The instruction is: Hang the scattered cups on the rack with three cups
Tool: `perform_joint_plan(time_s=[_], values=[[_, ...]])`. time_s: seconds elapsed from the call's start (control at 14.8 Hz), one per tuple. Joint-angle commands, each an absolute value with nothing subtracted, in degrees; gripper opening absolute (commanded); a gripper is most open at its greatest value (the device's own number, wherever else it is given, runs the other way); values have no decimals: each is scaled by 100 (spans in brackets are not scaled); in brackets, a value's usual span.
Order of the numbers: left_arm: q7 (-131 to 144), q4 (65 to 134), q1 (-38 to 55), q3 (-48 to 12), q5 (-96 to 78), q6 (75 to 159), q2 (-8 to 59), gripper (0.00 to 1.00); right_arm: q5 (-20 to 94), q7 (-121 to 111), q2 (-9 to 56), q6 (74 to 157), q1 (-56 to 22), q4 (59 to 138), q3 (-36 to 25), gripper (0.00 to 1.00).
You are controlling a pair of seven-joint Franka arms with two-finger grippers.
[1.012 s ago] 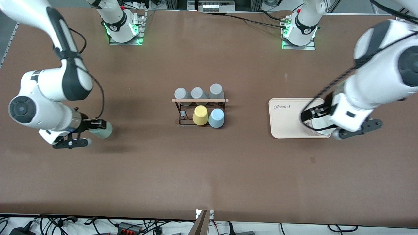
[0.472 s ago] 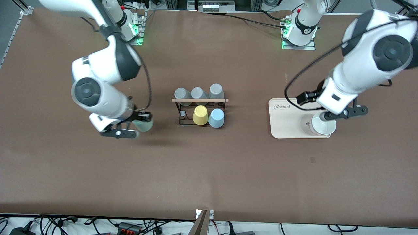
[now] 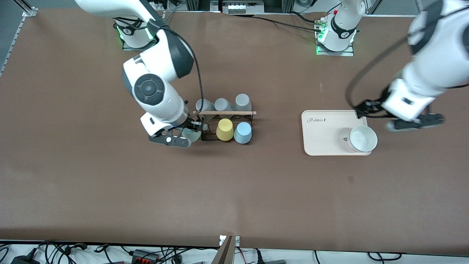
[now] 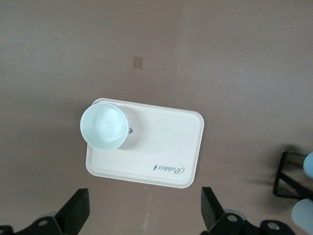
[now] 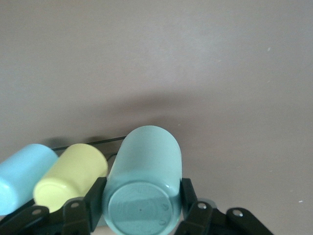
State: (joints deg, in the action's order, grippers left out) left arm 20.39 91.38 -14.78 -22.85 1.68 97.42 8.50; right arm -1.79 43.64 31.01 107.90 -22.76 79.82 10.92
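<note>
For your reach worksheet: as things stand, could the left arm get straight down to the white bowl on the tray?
Probably yes. The left claw is open and holds nothing, up over the tray, and nothing covers the white bowl.

This is a robotics lab, set up for testing. Two white arms stand bolted on metal plates [image 3: 139,46] with green lights glowing at their bases [image 3: 334,35]. The wide desk [image 3: 234,190] wears one plain brown cover. Black cables [image 3: 282,22] run across its edge by the bases, and more cables and power adapters [image 3: 143,253] lie tangled along the edge nearest the front camera. Aluminium framing [image 3: 22,5] shows at a corner.
</note>
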Motion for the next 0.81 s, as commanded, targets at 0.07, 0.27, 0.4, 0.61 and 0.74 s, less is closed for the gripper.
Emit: perform_joint_plan(time_s=[0.07, 0.27, 0.4, 0.61, 0.74], values=[[1583, 9132, -712, -1177, -343, 9247, 440, 100, -123, 4754, 3252, 10828, -2496, 7761, 1046, 35], [1503, 9350, -703, -1449, 156, 9264, 195, 100, -184, 4895, 3383, 10924, -2627, 7770, 1037, 35], [1494, 9440, -782, -1617, 176, 9281, 105, 100, -202, 4931, 3419, 11135, -2698, 7839, 1037, 35], [1397, 9325, -827, -1661, 184, 9352, 114, 100, -220, 4931, 3515, 11276, -2716, 7972, 1037, 35], [1397, 9334, -861, -1714, 176, 9369, 105, 100, -307, 4931, 3656, 11355, -2716, 7989, 1037, 35]])
